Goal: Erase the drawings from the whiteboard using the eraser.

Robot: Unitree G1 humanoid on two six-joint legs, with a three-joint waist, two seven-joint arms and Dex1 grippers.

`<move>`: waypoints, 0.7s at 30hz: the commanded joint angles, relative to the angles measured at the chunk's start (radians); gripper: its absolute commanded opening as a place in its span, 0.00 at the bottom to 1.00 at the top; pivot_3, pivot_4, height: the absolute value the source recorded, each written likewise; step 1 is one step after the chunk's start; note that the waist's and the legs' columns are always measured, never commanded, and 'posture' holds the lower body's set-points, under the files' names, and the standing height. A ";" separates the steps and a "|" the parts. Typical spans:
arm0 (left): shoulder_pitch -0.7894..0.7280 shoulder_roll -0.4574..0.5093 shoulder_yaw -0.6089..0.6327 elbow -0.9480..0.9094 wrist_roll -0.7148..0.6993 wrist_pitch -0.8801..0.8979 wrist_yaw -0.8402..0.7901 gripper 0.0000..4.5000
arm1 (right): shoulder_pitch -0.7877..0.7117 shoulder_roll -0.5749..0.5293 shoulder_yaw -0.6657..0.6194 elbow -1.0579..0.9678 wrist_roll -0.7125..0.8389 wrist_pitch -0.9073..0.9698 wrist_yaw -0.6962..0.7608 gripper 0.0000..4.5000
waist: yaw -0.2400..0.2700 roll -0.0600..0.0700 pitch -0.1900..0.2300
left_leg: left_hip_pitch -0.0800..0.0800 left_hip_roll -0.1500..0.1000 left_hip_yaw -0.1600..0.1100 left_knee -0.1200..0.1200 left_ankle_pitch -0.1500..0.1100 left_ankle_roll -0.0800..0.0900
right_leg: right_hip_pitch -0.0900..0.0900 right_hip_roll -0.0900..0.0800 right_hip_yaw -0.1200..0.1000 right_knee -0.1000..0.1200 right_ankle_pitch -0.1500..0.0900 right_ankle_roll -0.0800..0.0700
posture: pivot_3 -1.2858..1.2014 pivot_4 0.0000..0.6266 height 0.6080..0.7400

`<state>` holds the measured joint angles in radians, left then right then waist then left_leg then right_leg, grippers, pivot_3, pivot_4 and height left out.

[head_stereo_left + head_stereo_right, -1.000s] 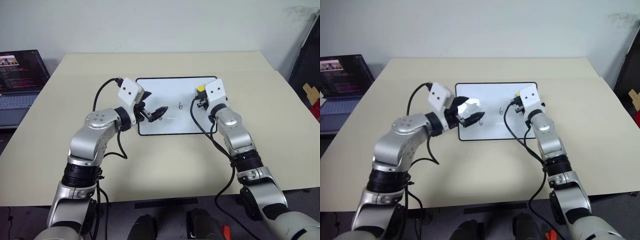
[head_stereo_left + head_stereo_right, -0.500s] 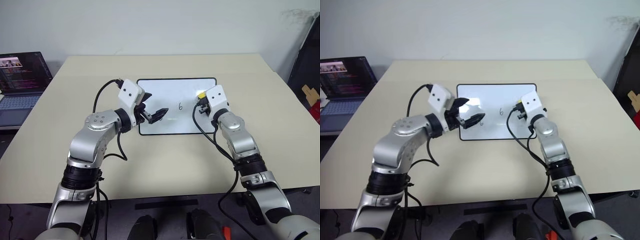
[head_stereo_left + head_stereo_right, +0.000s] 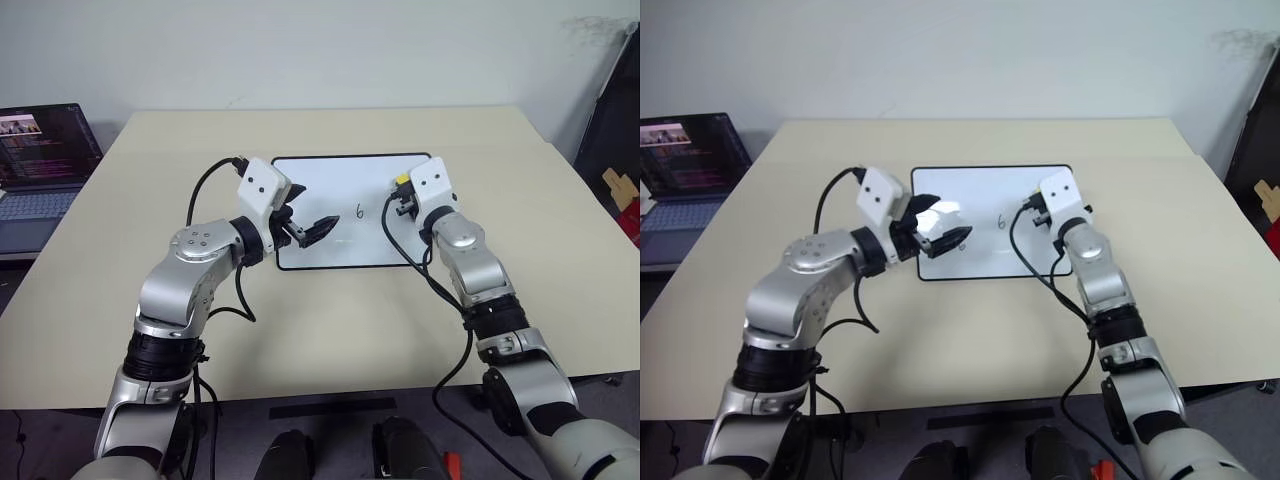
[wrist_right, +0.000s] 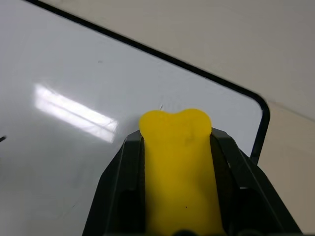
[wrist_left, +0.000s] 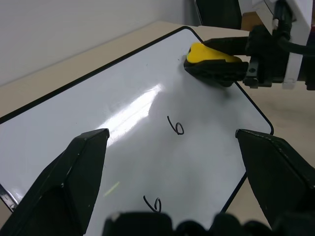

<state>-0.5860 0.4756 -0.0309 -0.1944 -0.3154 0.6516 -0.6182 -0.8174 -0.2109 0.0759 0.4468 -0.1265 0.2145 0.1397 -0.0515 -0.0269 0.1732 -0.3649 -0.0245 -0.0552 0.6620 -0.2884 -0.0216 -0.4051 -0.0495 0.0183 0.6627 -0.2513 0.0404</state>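
Observation:
The whiteboard (image 3: pixel 350 250) lies flat at the middle of the table. My right gripper (image 3: pixel 403 193) is shut on the yellow eraser (image 3: pixel 402 182), which rests on the board near its far right corner (image 4: pixel 263 118). In the right wrist view the eraser (image 4: pixel 177 167) sits clamped between both fingers. Two of the drawings show on the board: one "6" (image 3: pixel 360 212) at mid-board and another (image 5: pixel 152 203) close under my left gripper. My left gripper (image 3: pixel 305 215) hovers open over the board's left half, nothing between its fingers (image 5: pixel 74 187).
An open laptop (image 3: pixel 40 160) stands on a lower surface off the table's left edge. A dark object with a cardboard piece (image 3: pixel 625 185) stands beyond the right edge. Bare beige table (image 3: pixel 330 320) surrounds the board on all sides.
My right gripper slid the eraser a little toward me on the board, then back toward the far edge. The left arm has stayed put.

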 commanded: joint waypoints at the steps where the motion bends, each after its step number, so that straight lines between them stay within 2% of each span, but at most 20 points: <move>1: -0.001 -0.001 0.023 -0.042 -0.015 0.000 0.009 1.00 | -0.028 -0.006 -0.010 0.037 -0.014 -0.032 -0.029 0.30 | 0.000 0.000 0.000 | 0.000 0.000 0.000 0.000 0.000 0.000 | 0.000 0.000 0.000 0.000 0.000 0.000 | 0.52 0.24 1.00; 9: 0.001 0.000 0.025 -0.042 -0.015 -0.003 0.009 1.00 | 0.036 -0.019 0.013 0.047 -0.015 0.019 0.031 0.30 | 0.001 0.000 0.000 | -0.001 0.000 0.000 0.000 0.000 0.000 | 0.000 0.000 0.000 -0.002 0.000 0.000 | 0.52 0.24 1.00; 21: -0.004 0.001 0.024 -0.039 -0.015 -0.004 0.004 1.00 | 0.135 -0.026 0.005 -0.055 0.013 0.122 0.114 0.30 | 0.000 0.000 0.000 | 0.002 0.000 0.000 0.001 0.000 0.000 | 0.002 0.000 0.000 0.000 0.000 0.000 | 0.52 0.24 1.00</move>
<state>-0.5789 0.4756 -0.0305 -0.1974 -0.3159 0.6524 -0.6189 -0.7146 -0.2278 0.0737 0.3551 -0.1137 0.2719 0.2400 -0.0514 -0.0273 0.1728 -0.3632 -0.0244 -0.0550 0.6629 -0.2884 -0.0215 -0.4032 -0.0493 0.0184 0.6627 -0.2513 0.0406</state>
